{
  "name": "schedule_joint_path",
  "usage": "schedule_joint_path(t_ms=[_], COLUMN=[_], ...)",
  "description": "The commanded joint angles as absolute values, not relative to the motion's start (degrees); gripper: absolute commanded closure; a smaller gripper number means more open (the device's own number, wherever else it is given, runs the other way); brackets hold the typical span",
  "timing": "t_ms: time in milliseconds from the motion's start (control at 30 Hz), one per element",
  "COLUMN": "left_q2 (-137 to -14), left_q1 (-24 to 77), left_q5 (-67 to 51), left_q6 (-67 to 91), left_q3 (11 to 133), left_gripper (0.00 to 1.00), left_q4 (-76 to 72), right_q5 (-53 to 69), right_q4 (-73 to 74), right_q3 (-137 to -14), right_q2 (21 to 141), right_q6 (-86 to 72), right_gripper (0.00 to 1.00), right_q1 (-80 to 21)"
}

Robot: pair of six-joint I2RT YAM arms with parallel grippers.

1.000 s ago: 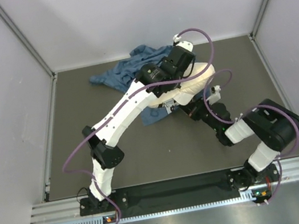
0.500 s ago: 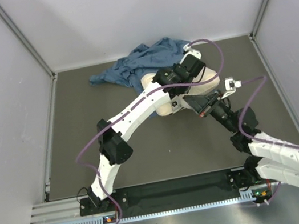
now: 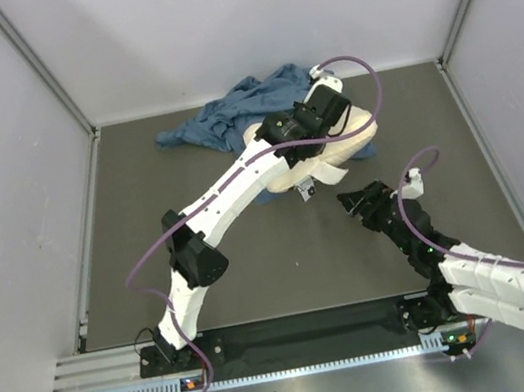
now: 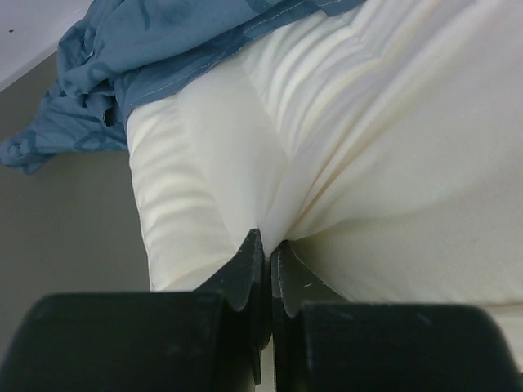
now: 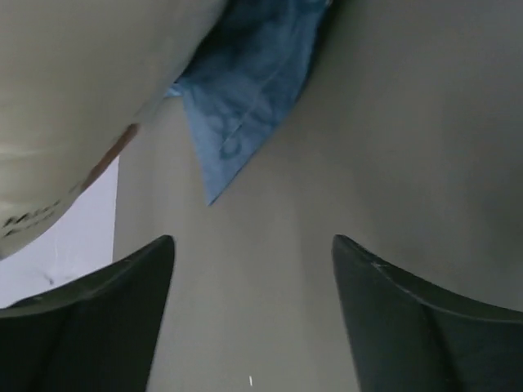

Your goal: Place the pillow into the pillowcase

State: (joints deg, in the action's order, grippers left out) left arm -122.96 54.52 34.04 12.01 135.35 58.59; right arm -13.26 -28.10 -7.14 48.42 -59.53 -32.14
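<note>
Pillowcase (image 3: 228, 116) fabric lies crumpled at the far side of the desk (image 3: 147, 236), and you can see it draped over the far end of the pillow (image 3: 353, 134), which rests just in front of it. Note that the left fingers (image 4: 260, 255) are closed, pinching a fold of pillow fabric. The right fingers (image 5: 392, 318) stand apart over bare desk near the pillow, gripping nothing.

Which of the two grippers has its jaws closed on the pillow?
The left gripper: its jaws pinch a fold of the cream pillow. The right gripper has its jaws open and empty over the grey table.
</note>
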Motion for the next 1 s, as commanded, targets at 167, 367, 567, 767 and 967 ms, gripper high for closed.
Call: schedule_joint_path(t_ms=[167,367,567,767,967], left_q2=[-115.2,-113.8,-112.8,-111.3,-110.2], left_q1=[54.3,54.3,54.3,54.3,54.3], left_q5=[38.2,37.6,37.1,36.7,36.4], left_q6=[10.7,10.2,9.4,9.0,9.5], left_q3=[138.9,138.8,138.2,136.8,135.6], left_gripper=[1.0,1.0,1.0,1.0,1.0], left_q4=[55.4,55.8,55.8,55.5,55.5], right_q5=[-18.4,-15.7,-17.8,-20.4,-17.3], right_q4=[-35.8,-47.4,-46.9,-35.8,-36.2], right_q3=[-14.9,-22.5,-33.6,-44.2,-52.0], right_q2=[66.9,88.9,103.7,111.1,115.8], right_q6=[-62.2,-68.9,-72.3,-76.7,-76.1], right_gripper=[0.09,0.07,0.03,0.03,0.31], right_q1=[-30.1,-27.7,-27.5,-27.1,-25.2])
